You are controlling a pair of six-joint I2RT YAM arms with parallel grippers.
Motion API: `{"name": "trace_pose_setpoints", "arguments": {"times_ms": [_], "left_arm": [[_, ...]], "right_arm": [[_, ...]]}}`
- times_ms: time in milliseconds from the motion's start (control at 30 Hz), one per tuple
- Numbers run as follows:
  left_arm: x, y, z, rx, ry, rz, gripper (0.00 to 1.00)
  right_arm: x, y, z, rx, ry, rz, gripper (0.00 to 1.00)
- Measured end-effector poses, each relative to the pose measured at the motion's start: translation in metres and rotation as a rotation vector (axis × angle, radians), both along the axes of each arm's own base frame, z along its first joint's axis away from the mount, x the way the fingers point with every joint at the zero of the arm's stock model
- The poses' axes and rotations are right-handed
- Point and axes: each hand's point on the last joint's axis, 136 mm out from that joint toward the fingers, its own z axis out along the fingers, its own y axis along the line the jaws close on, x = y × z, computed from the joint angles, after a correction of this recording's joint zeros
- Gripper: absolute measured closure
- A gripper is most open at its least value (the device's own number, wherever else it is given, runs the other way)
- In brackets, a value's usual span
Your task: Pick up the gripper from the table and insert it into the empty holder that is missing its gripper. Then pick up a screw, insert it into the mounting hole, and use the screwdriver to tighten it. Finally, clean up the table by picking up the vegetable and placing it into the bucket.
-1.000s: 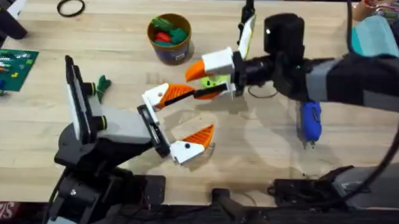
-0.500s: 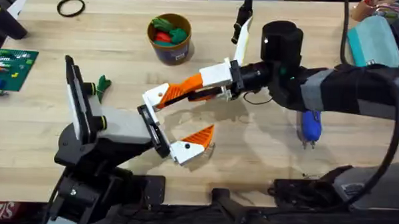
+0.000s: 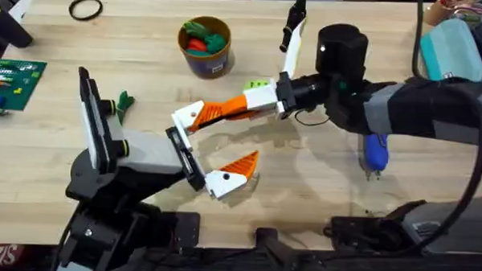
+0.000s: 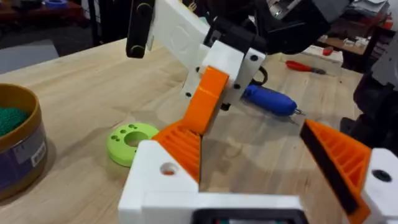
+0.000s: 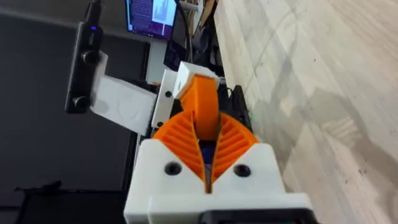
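Note:
My right gripper (image 3: 219, 112) reaches across the table's middle and is shut on the tip of the left gripper's upper orange-padded finger (image 3: 190, 116). In the right wrist view that orange finger (image 5: 202, 93) sits between the ribbed pads (image 5: 233, 140). My left gripper (image 3: 239, 135) is open and holds nothing. The blue screwdriver (image 3: 375, 148) lies on the table at the right, also seen at the screwdriver (image 4: 270, 101). The bucket (image 3: 205, 60) stands at the back with red and green vegetables in it. One green vegetable (image 3: 126, 101) lies by the left arm.
A lime-green ring-shaped part (image 4: 132, 140) lies on the table under the right gripper. A black ring (image 3: 85, 9) is at the far left, a green circuit board (image 3: 14, 78) on the left edge.
A second ago the right gripper was open beside the left gripper's upper finger. It has turned, moved left and shut on that finger. The left arm has not moved.

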Motion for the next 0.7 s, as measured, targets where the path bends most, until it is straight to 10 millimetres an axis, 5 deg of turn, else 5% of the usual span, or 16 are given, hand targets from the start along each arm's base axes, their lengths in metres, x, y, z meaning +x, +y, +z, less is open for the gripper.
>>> {"name": "trace_pose_setpoints", "arguments": {"times_ms": [700], "left_arm": [[0.0026,0.0017,-0.0002,-0.001,0.004,0.018,0.014]], "right_arm": [[-0.0002,0.0078,-0.0014,-0.019,0.029,-0.024,0.993]]}}
